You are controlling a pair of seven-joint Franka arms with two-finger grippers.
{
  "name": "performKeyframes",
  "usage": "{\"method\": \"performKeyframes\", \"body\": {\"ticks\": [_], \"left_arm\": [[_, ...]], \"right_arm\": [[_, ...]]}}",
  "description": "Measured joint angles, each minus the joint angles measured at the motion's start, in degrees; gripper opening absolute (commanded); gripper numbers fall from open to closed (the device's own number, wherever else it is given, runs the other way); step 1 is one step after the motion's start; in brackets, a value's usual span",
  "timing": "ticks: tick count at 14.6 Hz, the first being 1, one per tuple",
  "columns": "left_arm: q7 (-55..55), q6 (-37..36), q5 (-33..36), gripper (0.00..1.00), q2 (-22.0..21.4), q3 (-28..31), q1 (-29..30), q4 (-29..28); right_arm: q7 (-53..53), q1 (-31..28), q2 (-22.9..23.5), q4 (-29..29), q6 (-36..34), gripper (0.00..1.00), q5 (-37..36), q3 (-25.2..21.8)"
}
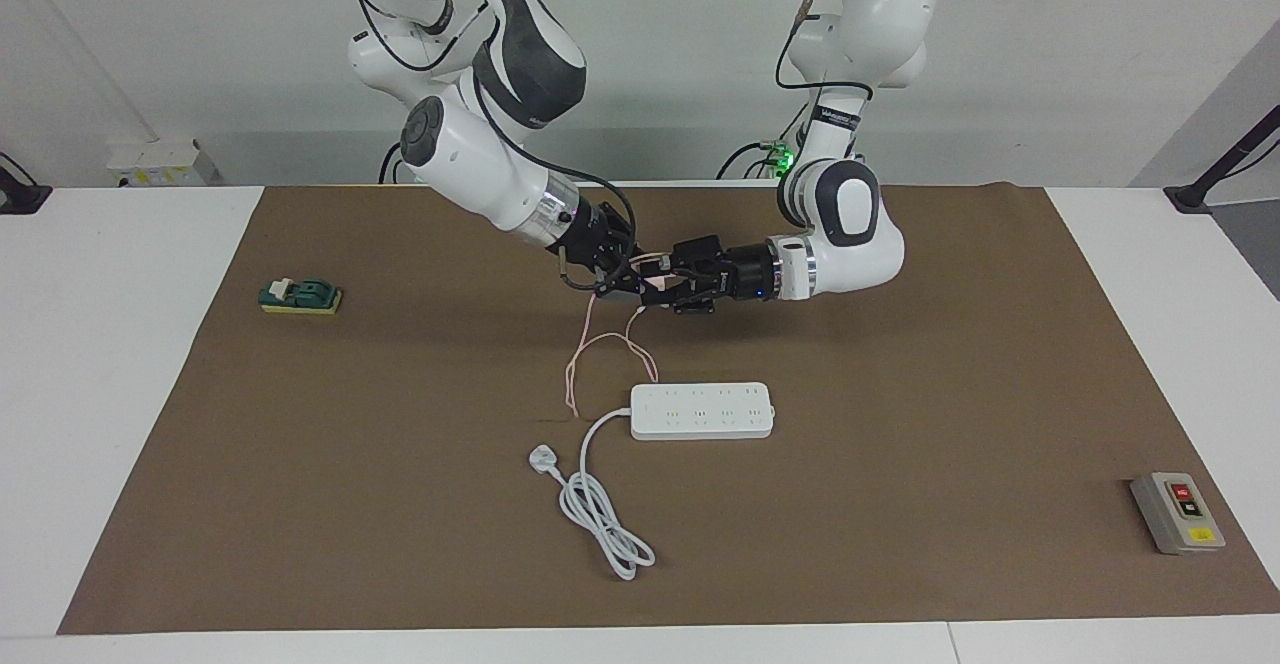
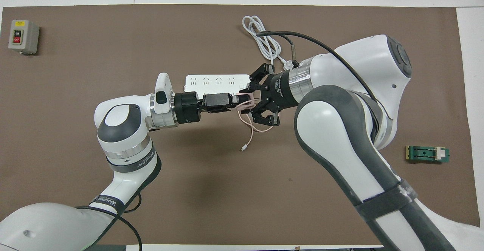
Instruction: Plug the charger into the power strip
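The charger (image 1: 652, 266), a small pale-pink plug adapter, is up in the air between the two grippers, over the brown mat (image 1: 900, 394) on the robots' side of the power strip (image 1: 702, 410). Its thin pink cable (image 1: 600, 344) hangs down from it in loops, and in the overhead view the tiny connector (image 2: 244, 148) at its end lies on the mat.

The right gripper (image 1: 632, 272) is clamped on the charger, its fingertips drawn together against the pink body while its outer links splay to the sides. The left gripper (image 1: 662, 282) meets it head-on from the left arm's end of the table and reaches the charger; whether its fingers have closed on the adapter I cannot tell.

The power strip lies flat on the mat near the table's middle, outlets up. Its thick white cord (image 1: 600, 509) runs from the end toward the right arm, coils farther from the robots and ends in a white three-pin plug (image 1: 541, 460).

A grey button box (image 1: 1178, 512) sits at the left arm's end of the mat, well apart. A small green switch block (image 1: 300, 296) rests at the right arm's end.
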Motion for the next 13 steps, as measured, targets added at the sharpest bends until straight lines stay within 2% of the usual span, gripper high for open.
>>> {"method": "performKeyframes", "body": {"ticks": [2, 5, 6, 7, 8, 9, 10, 13], "left_arm": [[0.00, -0.20, -0.21, 0.28, -0.26, 0.01, 0.00, -0.04], [0.31, -0.33, -0.42, 0.00, -0.52, 0.04, -0.01, -0.06], [0.31, -0.37, -0.48, 0.00, -0.51, 0.06, -0.01, -0.07], [0.31, -0.41, -0.48, 0.00, -0.51, 0.07, -0.01, -0.07], [0.31, -0.47, -0.49, 0.00, -0.51, 0.09, -0.01, -0.08], [0.34, -0.54, -0.50, 0.00, -0.51, 0.10, -0.01, -0.09], [0.69, -0.65, -0.49, 0.00, -0.51, 0.06, -0.02, -0.16], [1.31, -0.84, -0.49, 0.00, -0.51, 0.02, -0.07, -0.52]], "right_arm": [[0.00, -0.02, 0.10, -0.06, 0.02, 0.00, 0.00, -0.05], [0.00, -0.03, 0.24, 0.02, 0.10, 0.00, 0.02, -0.08], [0.00, -0.02, 0.23, 0.03, 0.15, 0.00, 0.02, -0.07], [0.00, -0.02, 0.22, 0.03, 0.16, 0.40, 0.02, -0.07], [0.00, -0.02, 0.21, 0.03, 0.16, 0.57, 0.02, -0.06], [0.00, -0.01, 0.20, 0.03, 0.16, 0.66, 0.02, -0.06], [0.01, -0.01, 0.20, 0.08, 0.19, 1.00, 0.05, -0.05], [0.44, -0.02, 0.20, 0.31, 0.38, 1.00, 0.06, -0.07]]}}
